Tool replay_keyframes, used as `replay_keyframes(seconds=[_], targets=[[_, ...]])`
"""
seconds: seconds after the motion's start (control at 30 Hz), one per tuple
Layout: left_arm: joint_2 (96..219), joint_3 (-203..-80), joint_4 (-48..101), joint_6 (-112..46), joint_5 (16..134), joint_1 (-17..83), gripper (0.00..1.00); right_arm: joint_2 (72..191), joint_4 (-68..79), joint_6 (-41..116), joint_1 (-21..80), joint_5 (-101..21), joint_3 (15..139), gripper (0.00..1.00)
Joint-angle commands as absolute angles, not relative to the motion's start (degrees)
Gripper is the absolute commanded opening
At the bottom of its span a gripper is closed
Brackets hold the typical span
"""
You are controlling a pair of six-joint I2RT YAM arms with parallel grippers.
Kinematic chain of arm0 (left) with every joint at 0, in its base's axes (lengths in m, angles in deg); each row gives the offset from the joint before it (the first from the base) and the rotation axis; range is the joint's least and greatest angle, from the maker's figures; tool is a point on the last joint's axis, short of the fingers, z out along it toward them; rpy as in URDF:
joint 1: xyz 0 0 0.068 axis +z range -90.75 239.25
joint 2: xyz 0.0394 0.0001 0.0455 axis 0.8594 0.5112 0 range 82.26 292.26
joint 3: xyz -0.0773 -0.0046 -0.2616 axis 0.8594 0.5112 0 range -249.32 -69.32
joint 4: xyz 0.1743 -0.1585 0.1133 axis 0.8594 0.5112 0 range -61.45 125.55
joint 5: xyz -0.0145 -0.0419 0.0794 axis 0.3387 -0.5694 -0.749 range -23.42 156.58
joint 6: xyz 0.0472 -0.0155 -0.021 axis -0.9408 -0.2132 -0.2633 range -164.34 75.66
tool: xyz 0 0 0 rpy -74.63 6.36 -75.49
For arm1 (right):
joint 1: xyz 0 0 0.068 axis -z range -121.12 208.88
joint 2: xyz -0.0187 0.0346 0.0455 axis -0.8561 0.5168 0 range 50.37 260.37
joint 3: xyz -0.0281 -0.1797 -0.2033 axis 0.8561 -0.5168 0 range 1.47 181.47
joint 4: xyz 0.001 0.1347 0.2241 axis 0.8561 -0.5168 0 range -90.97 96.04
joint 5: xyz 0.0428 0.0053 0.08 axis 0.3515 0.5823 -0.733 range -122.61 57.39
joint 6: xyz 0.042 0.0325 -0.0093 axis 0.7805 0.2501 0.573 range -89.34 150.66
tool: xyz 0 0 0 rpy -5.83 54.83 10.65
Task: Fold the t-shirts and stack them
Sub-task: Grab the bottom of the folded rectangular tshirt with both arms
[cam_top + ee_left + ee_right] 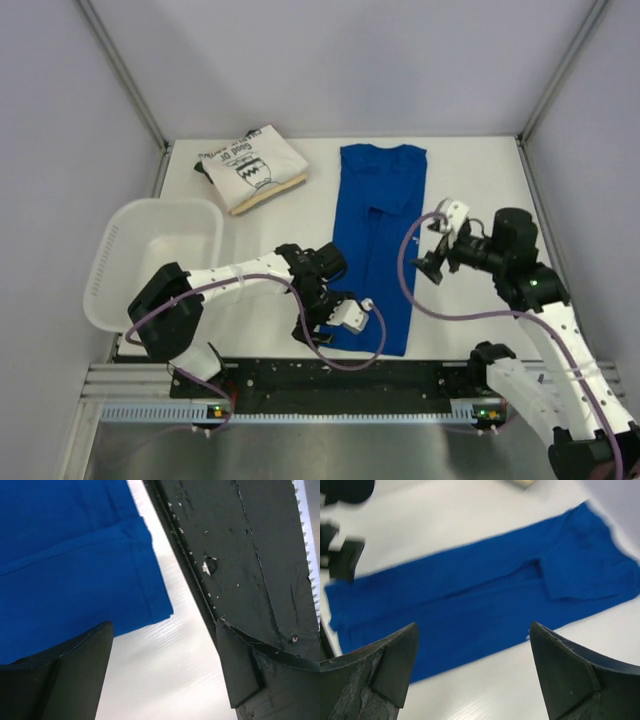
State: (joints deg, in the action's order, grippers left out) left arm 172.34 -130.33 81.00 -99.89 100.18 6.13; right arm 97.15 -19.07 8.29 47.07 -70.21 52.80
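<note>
The royal blue t-shirt (378,240) lies folded into a long strip down the middle of the table, print hidden; it also shows in the left wrist view (70,555) and the right wrist view (480,595). The white t-shirt (252,166) with a black drawing lies folded at the back left. My left gripper (318,322) is open and empty, low at the shirt's near left corner. My right gripper (434,262) is open and empty, above the table just right of the shirt's middle.
A white slotted basket (120,250) stands at the left of the table. A black rail (340,375) runs along the near edge and shows in the left wrist view (250,555). Grey walls close the back and sides.
</note>
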Motion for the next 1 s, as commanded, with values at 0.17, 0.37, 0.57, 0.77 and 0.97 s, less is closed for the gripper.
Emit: replay_keyframes(seconds=[0.17, 0.37, 0.57, 0.77, 0.97], targets=[[168.8, -119.6, 68.2, -98.3, 95.1, 0.2, 0.76, 94.8, -53.1, -36.1, 29.5, -62.2, 38.0, 0.75], [169.7, -118.0, 64.8, -95.0, 90.7, -1.8, 0.39, 96.6, -41.8, -41.1, 15.7, -61.5, 29.8, 0.71], [169.9, -117.1, 64.9, -94.4, 88.7, -2.4, 0.00, 105.3, -31.5, -41.5, 5.2, -61.0, 24.9, 0.68], [169.7, -118.7, 64.8, -91.3, 88.3, -2.1, 0.00, 106.2, -28.8, -38.2, 3.9, -59.0, 25.6, 0.09], [169.1, -127.0, 66.6, -86.7, 89.9, 5.8, 0.00, 103.6, -28.6, -31.0, 10.4, -56.9, 31.3, 0.00]])
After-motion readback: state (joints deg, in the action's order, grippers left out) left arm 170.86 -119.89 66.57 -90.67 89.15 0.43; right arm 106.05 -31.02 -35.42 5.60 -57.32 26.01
